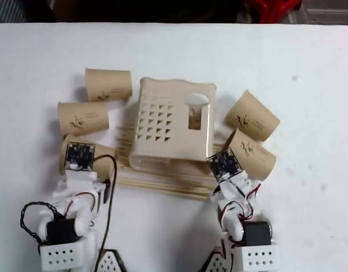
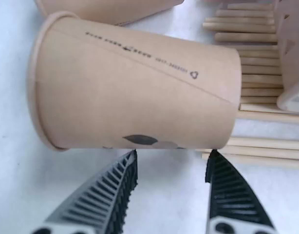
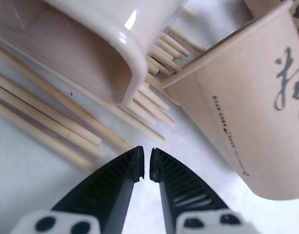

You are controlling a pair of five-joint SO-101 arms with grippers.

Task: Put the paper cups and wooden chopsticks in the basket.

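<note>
A: Where is everything?
B: The left gripper (image 2: 173, 158) gapes beside a paper cup (image 2: 135, 87) lying sideways. The right gripper (image 3: 145, 163), closed and empty, is near wooden chopsticks (image 3: 52, 112) under the tipped basket (image 3: 105, 44).
A: Risk?
B: The cup could roll from closing jaws.

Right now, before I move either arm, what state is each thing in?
Cream perforated plastic basket: tipped on its side.
Wooden chopsticks: loose, lying flat, partly under the basket.
Brown paper cups: five, on their sides, outside the basket.
Left gripper: open, empty.
Right gripper: shut, empty.
</note>
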